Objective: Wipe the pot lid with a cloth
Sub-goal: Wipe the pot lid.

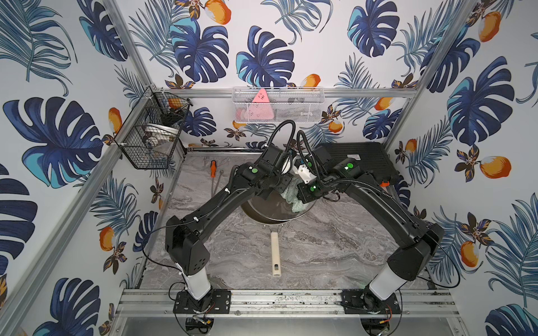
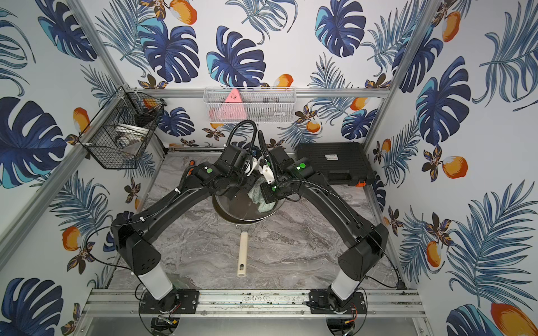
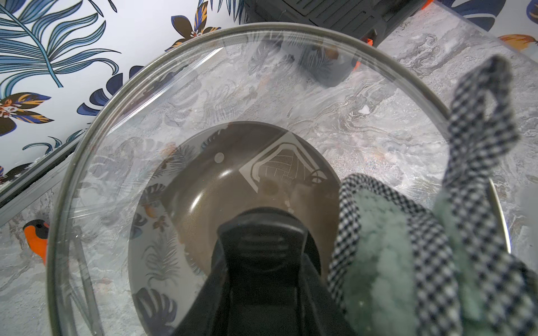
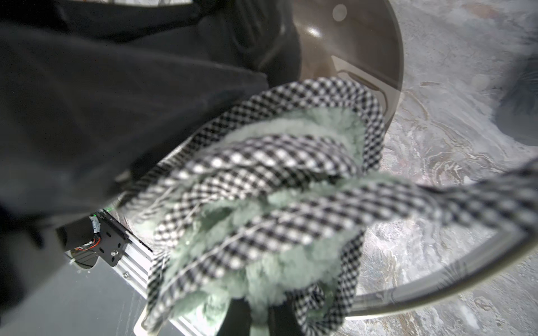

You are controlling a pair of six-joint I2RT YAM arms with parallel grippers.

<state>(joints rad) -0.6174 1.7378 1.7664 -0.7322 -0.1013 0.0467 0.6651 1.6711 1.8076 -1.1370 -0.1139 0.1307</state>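
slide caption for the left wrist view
Left gripper shut on the black handle of a round clear glass pot lid, pale mint-green cloth with checked trim alongside

Clear metal-rimmed pot lid [image 3: 203, 101], black handle clamped between left jaws; bunched mint, check-edged cloth [image 3: 384, 247] in right jaws, against its glass.

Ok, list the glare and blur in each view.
Left wrist view: the pot lid glass mirrors leaves of the wallpaper. Right wrist view: the cloth close to the lens is blurred, with a bright glint on the pan. In both top views: even light, sharp.
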